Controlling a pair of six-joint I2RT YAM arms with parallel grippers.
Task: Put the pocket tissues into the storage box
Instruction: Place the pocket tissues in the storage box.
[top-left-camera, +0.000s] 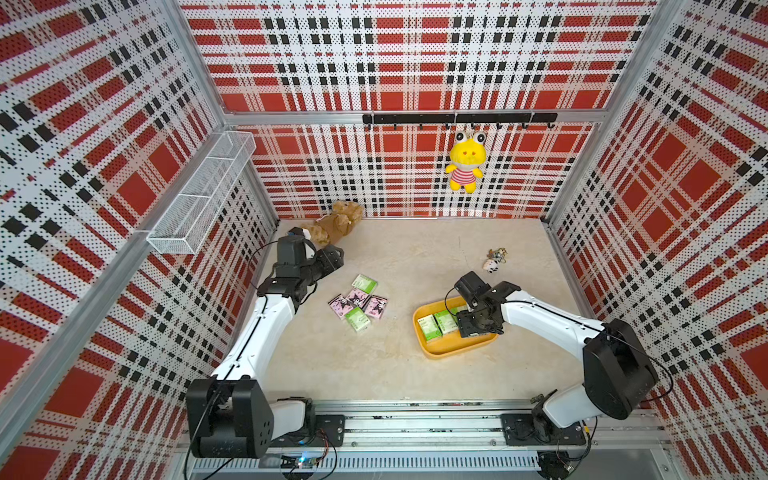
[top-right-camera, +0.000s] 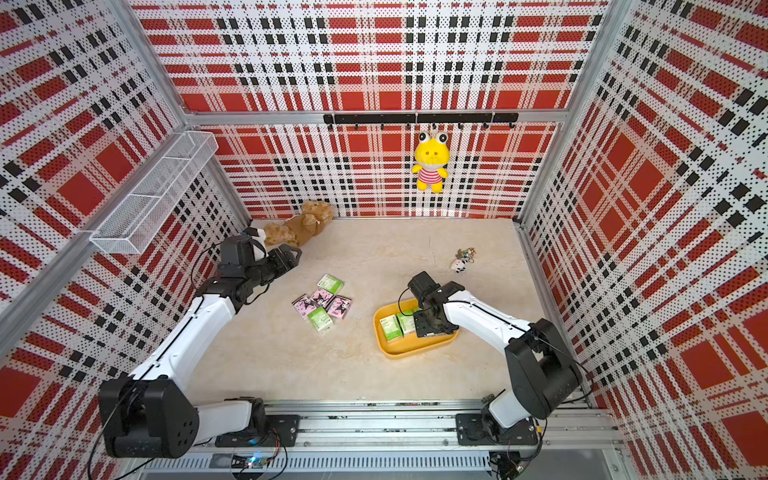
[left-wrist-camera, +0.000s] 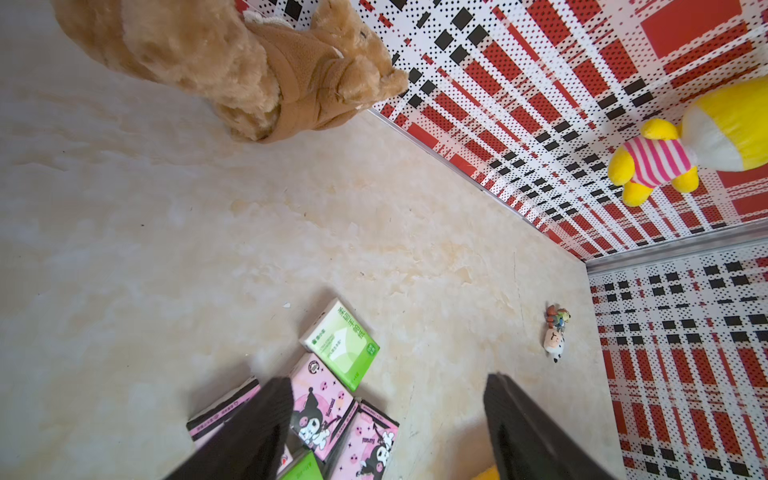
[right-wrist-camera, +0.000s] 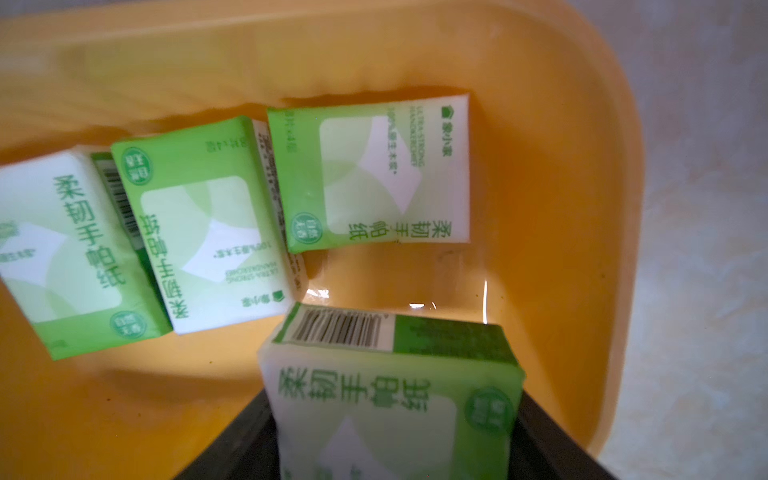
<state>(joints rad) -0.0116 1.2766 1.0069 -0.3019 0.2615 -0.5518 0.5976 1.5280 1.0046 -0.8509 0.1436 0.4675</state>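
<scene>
The yellow-orange storage box (top-left-camera: 453, 350) (top-right-camera: 415, 350) sits right of centre on the table. Inside it lie three green-and-white pocket tissue packs (right-wrist-camera: 374, 174) (right-wrist-camera: 208, 232) (right-wrist-camera: 62, 249). My right gripper (right-wrist-camera: 395, 399) points down into the box, shut on another green pack (right-wrist-camera: 390, 415) that fills the gap between its fingers. A pile of pocket tissues (top-left-camera: 358, 301) (top-right-camera: 323, 302), pink and green packs, lies at mid-table. My left gripper (top-left-camera: 332, 255) (left-wrist-camera: 388, 380) hovers behind and left of the pile, open with nothing between its fingers.
A brown plush (top-left-camera: 336, 220) lies at the back left, close to the left gripper. A small keychain toy (top-left-camera: 492, 264) lies at the back right. A yellow frog plush (top-left-camera: 465, 162) hangs from the hook rail (top-left-camera: 457, 118). A white wire basket (top-left-camera: 199, 195) is on the left wall.
</scene>
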